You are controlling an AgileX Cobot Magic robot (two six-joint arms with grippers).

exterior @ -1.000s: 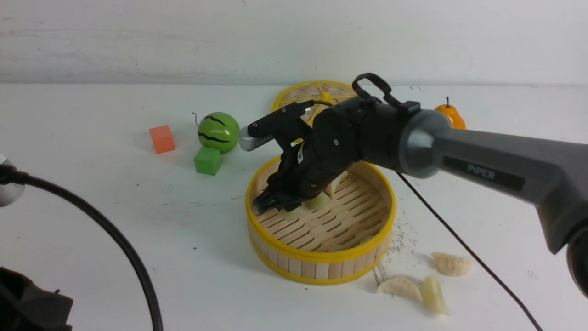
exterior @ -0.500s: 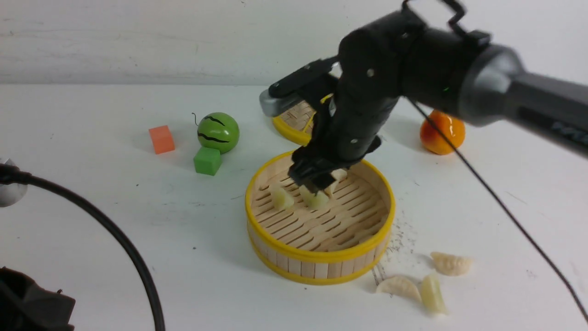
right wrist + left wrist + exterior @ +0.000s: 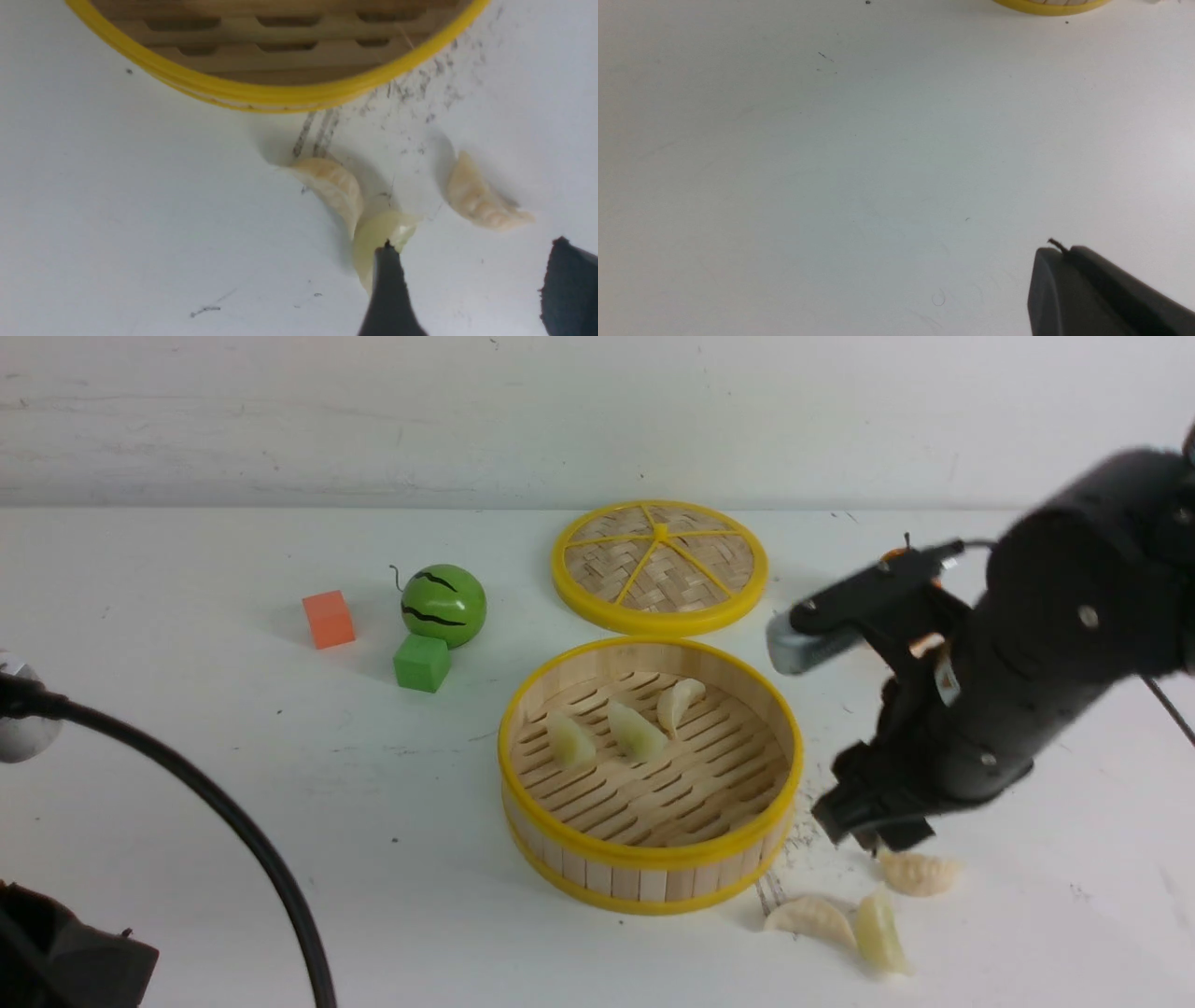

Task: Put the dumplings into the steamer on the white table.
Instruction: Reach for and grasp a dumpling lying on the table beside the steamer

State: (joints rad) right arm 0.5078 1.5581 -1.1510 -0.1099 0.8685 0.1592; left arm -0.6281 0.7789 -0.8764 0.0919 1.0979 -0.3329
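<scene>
1. A robotics lab bench: scuffed white table (image 3: pixel 187 756) against a plain white wall (image 3: pixel 373 411).
2. Props sit on it: toy watermelon (image 3: pixel 444 604), orange cube (image 3: pixel 329 619), green cube (image 3: pixel 422 662).
3. A black robot arm (image 3: pixel 1074 616) and a thick cable (image 3: pixel 238 823) reach over it.

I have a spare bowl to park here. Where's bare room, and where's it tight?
Widest bare patch: the white table between the black cable and the steamer, nearer than the green cube. Crowded: right of the steamer, where three dumplings lie by the open right gripper.
</scene>
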